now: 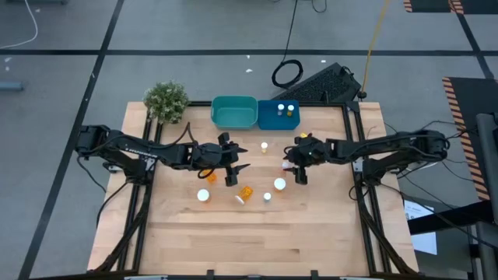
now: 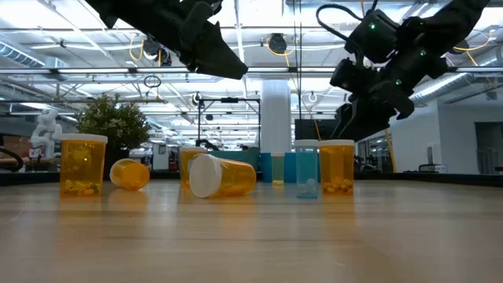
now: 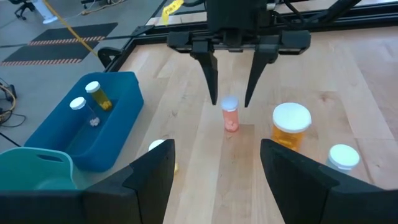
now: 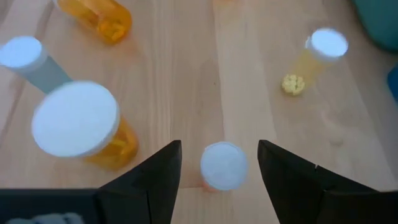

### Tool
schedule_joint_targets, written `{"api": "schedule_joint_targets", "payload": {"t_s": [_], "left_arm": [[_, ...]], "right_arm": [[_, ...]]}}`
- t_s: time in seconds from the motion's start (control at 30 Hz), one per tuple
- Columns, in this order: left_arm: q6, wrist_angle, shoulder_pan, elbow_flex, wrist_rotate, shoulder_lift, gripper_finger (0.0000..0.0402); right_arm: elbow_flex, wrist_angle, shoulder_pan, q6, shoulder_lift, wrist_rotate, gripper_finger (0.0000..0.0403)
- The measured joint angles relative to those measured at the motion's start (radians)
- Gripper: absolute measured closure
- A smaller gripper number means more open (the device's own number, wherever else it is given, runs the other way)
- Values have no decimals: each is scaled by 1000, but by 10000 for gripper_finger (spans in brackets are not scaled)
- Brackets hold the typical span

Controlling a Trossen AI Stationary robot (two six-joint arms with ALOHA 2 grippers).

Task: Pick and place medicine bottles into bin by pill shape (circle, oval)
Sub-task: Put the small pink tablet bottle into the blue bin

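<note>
- left gripper point(image 1: 232, 165) hovers mid-counter, fingers spread, holding nothing
- loose bottles point(image 1: 244, 193) scattered on counter point(image 1: 311, 233) between the arms; two lie tipped
- right gripper point(image 4: 219, 163) hangs over small pink bottle point(image 3: 230, 114), fingers apart, straddling it
- bottle looks light, rigid, slick plastic; best gripped on the body below the cap
- two bottles already in blue bin point(image 1: 278, 114)

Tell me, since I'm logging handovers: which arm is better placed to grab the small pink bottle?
Right. Its open tool hangs straight above the pink bottle, fingers either side. The left tool, also open, is farther off.
</note>
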Motion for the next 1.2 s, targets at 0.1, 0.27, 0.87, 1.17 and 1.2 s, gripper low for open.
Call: {"api": "schedule_joint_targets", "payload": {"t_s": [0.1, 0.27, 0.87, 1.17, 1.2], "left_arm": [[0, 1, 0, 0, 1, 0, 160], [8, 1, 0, 0, 1, 0, 160], [9, 1, 0, 0, 2, 0, 160], [9, 1, 0, 0, 2, 0, 160], [9, 1, 0, 0, 2, 0, 160]], "right_arm": [[0, -3, -10, 0, 13, 1, 204], [0, -3, -25, 0, 22, -27, 229], [0, -4, -29, 3, 21, -49, 284], [28, 47, -30, 25, 16, -47, 287], [36, 46, -30, 26, 16, -47, 286]]}}
